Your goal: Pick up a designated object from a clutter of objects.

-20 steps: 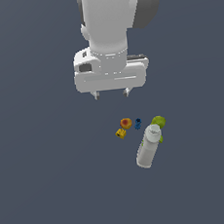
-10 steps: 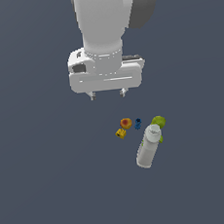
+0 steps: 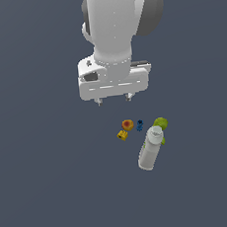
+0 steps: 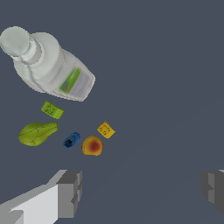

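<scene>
The lime-green pear-like lump (image 3: 160, 123) lies on the grey floor beside the white bottle (image 3: 151, 148); it shows in the wrist view (image 4: 37, 133) too. Near it lie a small green brick (image 4: 52, 110), a blue piece (image 4: 71, 140), an orange round piece (image 4: 92, 145) and a yellow block (image 4: 105, 129). My gripper (image 3: 113, 99) hangs above the floor, toward the exterior view's left of the clutter, with its fingers (image 4: 68, 192) wide apart and nothing between them.
The white bottle with a green label patch (image 4: 50, 68) stands upright, much larger than the other pieces. The arm's white body (image 3: 116, 31) fills the upper middle of the exterior view.
The arm and gripper have shifted toward the exterior view's right and slightly lower. The objects have not moved.
</scene>
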